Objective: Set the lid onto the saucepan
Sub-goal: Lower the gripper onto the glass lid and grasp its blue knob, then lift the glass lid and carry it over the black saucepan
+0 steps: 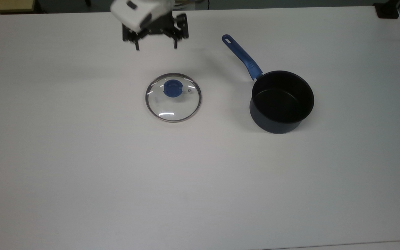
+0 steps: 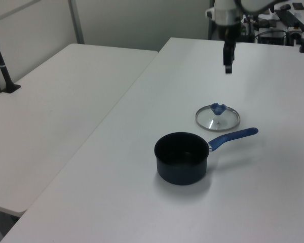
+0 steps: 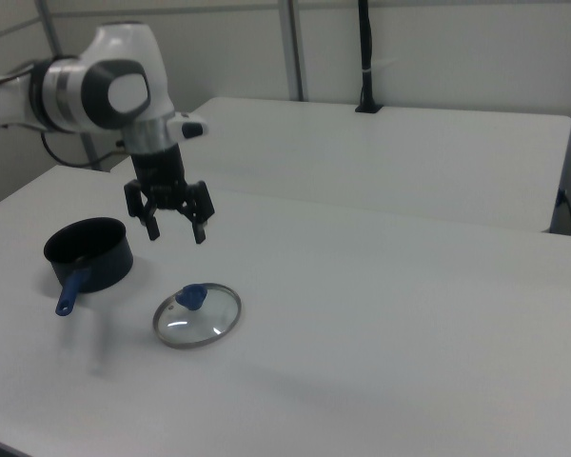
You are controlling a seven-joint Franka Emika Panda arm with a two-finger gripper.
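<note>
Plainly, no lettering reads on the lid [image 1: 173, 97], flat on the white table [image 1: 82, 156] left of the empty saucepan [image 1: 282, 101] in the top view; the gripper [image 1: 156, 46] hangs wide-spread above, apart.

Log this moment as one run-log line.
pincer: open, above table, holding nothing | round clear glass lid with blue knob: flat on white table | dark blue-handled saucepan: uncovered, apart

Lid: round clear glass lid [image 1: 173, 97] with thin shiny metal rim, glossy with glints; blue plastic-looking knob.
Pan: small dark navy saucepan [image 1: 282, 101], matt black inside; smooth blue handle.
Worktop: white worktop [image 1: 116, 166], smooth, matt.
Pincer: black pincer [image 3: 175, 230] with matt fingers, on glossy white arm shell.
</note>
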